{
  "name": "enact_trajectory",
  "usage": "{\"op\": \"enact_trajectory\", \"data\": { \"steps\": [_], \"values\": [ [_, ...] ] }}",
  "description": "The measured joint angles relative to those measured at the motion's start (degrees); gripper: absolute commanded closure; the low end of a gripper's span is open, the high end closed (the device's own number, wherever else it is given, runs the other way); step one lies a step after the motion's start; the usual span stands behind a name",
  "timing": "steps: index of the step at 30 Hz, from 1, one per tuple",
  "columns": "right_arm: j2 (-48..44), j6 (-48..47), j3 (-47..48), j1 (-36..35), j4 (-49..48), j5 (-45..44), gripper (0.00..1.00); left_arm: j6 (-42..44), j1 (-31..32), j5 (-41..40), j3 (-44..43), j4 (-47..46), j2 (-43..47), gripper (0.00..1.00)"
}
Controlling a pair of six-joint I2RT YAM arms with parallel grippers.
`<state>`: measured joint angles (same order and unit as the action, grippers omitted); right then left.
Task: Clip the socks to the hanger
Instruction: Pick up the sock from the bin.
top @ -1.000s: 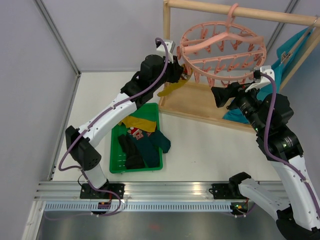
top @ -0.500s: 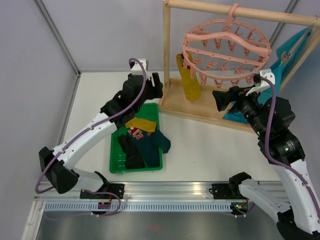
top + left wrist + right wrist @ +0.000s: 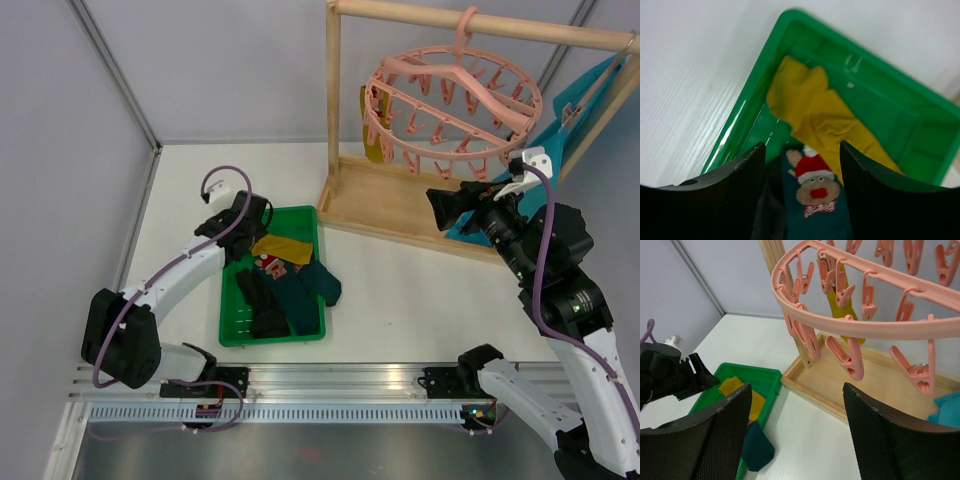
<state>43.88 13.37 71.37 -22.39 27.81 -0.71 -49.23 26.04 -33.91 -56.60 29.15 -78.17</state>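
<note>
The pink hanger [image 3: 452, 100] hangs by its hook from the wooden rack's top bar. One mustard sock [image 3: 372, 140] hangs clipped at its left rim; it also shows in the right wrist view [image 3: 842, 305] behind the ring [image 3: 865, 326]. More socks lie in the green tray [image 3: 232, 325]: mustard [image 3: 283, 245], red-and-white patterned [image 3: 272, 265], dark teal [image 3: 312, 285], black [image 3: 262, 303]. My left gripper [image 3: 240, 225] is open and empty, low over the tray's far left corner, above the mustard sock [image 3: 820, 115] and patterned sock [image 3: 815, 185]. My right gripper [image 3: 443, 205] is open and empty, just below the hanger's front rim.
The wooden rack [image 3: 333, 100] stands on a flat wooden base [image 3: 400, 205] at the back right. A large teal cloth [image 3: 580, 100] hangs at its right end. Grey walls close the table's left and back sides.
My left arm has let go of the mustard sock, now clipped to the hanger, and swung down and left to the tray. The hanger has swung back level. The right arm barely moved.
</note>
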Motion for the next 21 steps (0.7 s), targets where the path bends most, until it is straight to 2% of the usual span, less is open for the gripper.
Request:
{"op": "enact_trajectory", "data": {
  "steps": [3, 7, 14, 21],
  "values": [
    [0.11, 0.04, -0.81, 0.0, 0.02, 0.87, 0.2, -5.55, -0.24, 0.44, 3.41, 2.25, 0.0, 0.33],
    [0.11, 0.04, -1.18, 0.0, 0.02, 1.09, 0.2, -12.15, -0.96, 1.05, 3.78, 2.29, 0.0, 0.33],
    [0.09, 0.02, -1.2, 0.0, 0.04, 1.27, 0.2, -18.8, -4.02, 3.37, 5.55, -0.5, -1.79, 0.33],
    [0.11, 0.04, -1.22, 0.0, 0.04, 1.68, 0.2, -22.82, -4.48, 6.38, 6.47, -3.32, -4.35, 0.33]
  ]
}}
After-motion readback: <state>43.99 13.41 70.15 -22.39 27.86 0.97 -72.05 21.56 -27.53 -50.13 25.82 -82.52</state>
